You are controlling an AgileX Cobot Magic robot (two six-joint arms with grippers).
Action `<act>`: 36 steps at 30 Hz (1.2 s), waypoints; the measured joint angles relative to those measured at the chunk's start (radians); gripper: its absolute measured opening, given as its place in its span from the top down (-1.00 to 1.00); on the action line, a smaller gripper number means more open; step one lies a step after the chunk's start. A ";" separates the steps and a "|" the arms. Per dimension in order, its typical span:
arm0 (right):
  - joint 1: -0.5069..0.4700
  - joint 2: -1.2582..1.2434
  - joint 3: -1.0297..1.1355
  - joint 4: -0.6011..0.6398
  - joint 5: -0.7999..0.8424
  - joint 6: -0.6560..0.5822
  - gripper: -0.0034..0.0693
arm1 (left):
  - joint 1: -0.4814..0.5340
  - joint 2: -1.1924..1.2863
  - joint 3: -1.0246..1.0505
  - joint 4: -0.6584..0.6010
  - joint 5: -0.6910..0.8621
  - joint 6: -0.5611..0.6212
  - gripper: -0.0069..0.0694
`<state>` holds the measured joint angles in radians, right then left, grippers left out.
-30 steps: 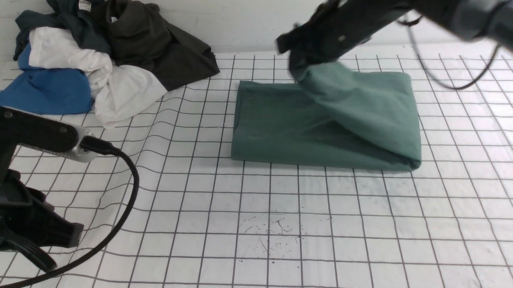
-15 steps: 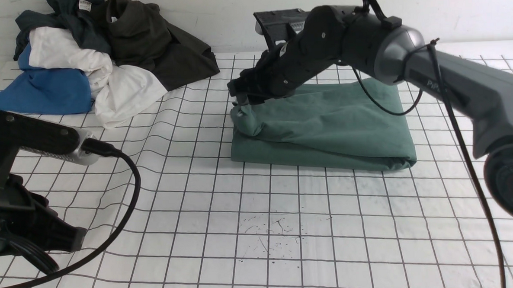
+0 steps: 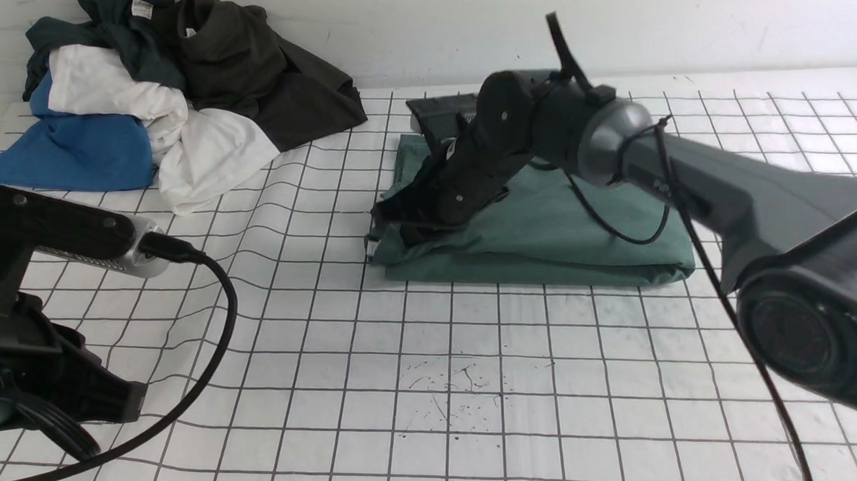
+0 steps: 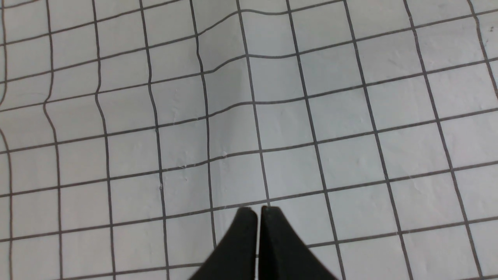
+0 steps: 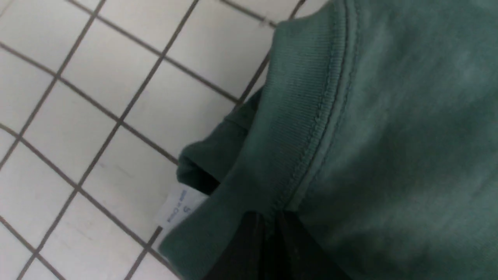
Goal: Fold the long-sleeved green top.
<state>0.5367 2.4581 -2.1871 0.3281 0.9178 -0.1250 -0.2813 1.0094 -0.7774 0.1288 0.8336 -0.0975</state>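
Right gripper (image 5: pixel 268 217) nearly closed on green top (image 5: pixel 389 155) — left (image 4: pixel 258 212) shut; clothes heap (image 3: pixel 118 95) beyond, leftward.

I record the top (image 3: pixel 544 228) as matt green cloth, softly textured, with a ribbed, stitched band. I find the tag (image 5: pixel 181 206) smooth and white with small print. My right arm (image 3: pixel 729 177) shows a smooth grey, metal-like finish with a slight sheen. I note the table covering (image 3: pixel 319 390) as white, smooth and faintly glossy, with creases. The heaped garments (image 3: pixel 119 102) read as matt, wrinkled cloth.
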 joint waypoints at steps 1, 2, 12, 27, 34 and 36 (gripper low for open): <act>0.006 0.000 0.000 0.002 -0.002 -0.010 0.87 | 0.000 0.000 0.000 0.000 0.003 0.000 0.84; 0.010 -0.006 0.000 0.003 -0.002 -0.025 0.90 | 0.000 0.000 0.000 0.000 0.005 0.000 0.84; -0.005 -0.201 -0.091 -0.395 0.153 -0.028 0.92 | 0.000 0.000 0.000 0.001 0.022 0.000 0.84; -0.054 -0.015 -0.088 -0.292 0.325 -0.029 0.92 | 0.000 -0.274 -0.013 0.053 -0.056 0.000 0.84; -0.085 -0.246 -0.028 -0.328 0.327 -0.088 0.92 | 0.000 -0.561 0.126 0.168 -0.219 0.000 0.84; -0.122 -0.385 0.014 -0.319 0.328 -0.095 0.92 | 0.000 -0.652 0.202 0.193 -0.284 0.000 0.84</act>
<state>0.4148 2.0729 -2.1730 0.0093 1.2457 -0.2200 -0.2813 0.3579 -0.5751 0.3220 0.5498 -0.0975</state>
